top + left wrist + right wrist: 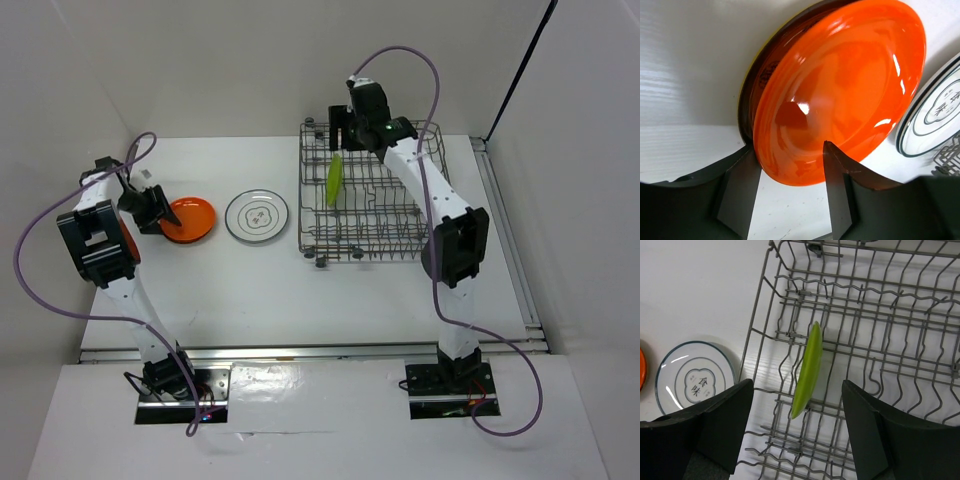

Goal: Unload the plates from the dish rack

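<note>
1. Fingers (725,425) of my right gripper (797,387) stand wide apart, one on either side of the lime green plate (810,365), not touching it.
2. That plate stands on edge between tines in the dish rack (375,215). I judge it light, stiff and glaze-slippery, so I'd pinch its top rim squarely.
3. Right arm reaches out over the rack, wrist pointing down.
4. Left gripper (790,147) is spread too, with the near rim of the orange plate (840,90) between its fingers. That plate lies outside the rack.
</note>
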Controlling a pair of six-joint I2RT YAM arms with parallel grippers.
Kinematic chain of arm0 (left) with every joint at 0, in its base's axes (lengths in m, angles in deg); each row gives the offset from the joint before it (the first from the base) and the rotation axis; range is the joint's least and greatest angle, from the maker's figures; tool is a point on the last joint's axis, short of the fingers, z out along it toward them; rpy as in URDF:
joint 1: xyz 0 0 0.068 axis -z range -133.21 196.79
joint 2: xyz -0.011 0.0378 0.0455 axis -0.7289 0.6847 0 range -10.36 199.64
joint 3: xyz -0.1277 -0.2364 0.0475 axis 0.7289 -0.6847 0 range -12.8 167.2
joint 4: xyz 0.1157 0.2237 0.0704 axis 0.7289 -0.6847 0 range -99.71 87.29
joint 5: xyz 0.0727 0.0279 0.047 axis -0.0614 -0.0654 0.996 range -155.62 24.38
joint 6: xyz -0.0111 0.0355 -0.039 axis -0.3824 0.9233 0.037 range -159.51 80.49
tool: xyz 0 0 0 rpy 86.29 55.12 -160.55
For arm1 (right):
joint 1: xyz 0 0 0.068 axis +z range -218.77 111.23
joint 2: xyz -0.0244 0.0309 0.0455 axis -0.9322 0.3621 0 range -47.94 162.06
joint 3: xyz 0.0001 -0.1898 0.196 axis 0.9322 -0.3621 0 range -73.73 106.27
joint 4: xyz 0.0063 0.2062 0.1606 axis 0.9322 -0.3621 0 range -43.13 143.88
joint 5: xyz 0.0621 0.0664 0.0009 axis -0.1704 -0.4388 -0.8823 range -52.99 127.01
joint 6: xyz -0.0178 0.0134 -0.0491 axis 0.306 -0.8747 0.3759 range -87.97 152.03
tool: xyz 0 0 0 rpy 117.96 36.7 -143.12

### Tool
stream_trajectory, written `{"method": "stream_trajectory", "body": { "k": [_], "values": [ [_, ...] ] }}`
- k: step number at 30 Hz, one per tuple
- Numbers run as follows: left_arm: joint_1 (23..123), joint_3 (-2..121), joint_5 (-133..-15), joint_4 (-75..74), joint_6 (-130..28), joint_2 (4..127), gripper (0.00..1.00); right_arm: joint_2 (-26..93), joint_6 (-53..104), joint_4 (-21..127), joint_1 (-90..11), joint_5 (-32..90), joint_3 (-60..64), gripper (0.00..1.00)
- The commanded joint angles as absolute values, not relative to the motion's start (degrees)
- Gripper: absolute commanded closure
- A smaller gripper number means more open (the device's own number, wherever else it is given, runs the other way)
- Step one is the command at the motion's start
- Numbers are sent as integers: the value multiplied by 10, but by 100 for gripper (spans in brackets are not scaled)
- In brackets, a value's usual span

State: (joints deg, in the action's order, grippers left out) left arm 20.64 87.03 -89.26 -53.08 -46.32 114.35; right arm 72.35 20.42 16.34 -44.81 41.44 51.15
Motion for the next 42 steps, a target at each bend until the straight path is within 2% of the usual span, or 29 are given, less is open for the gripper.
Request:
{"method": "stream_trajectory", "body": {
  "k": [1, 9, 15, 20, 24, 26, 27, 29, 30, 34, 38, 42],
  "values": [
    [203, 904, -867, -561, -440, 1125, 35, 769, 194, 98, -446, 436, 542, 21],
    [221, 910, -840, -568, -418, 1119, 30, 830, 189, 112, -435, 413, 538, 20],
    [221, 910, -832, -576, -418, 1119, 30, 848, 189, 119, -435, 413, 541, 20],
    [234, 933, -787, -576, -394, 1122, 24, 859, 183, 119, -428, 399, 535, 23],
    [252, 956, -736, -596, -369, 1143, 22, 864, 183, 132, -423, 406, 524, 28],
    [252, 956, -736, -588, -369, 1143, 21, 871, 183, 139, -423, 406, 524, 35],
    [252, 956, -736, -581, -376, 1133, 20, 877, 183, 139, -423, 406, 532, 49],
    [257, 956, -745, -564, -376, 1109, 20, 877, 178, 133, -423, 425, 555, 62],
    [257, 956, -750, -564, -382, 1095, 20, 869, 178, 133, -418, 433, 555, 75],
    [257, 968, -778, -559, -387, 1072, 19, 825, 185, 144, -407, 489, 555, 100],
    [270, 952, -824, -512, -371, 1023, 19, 773, 209, 160, -395, 557, 573, 100],
    [302, 941, -867, -488, -335, 980, 13, 713, 230, 222, -373, 594, 568, 100]
  ]
}}
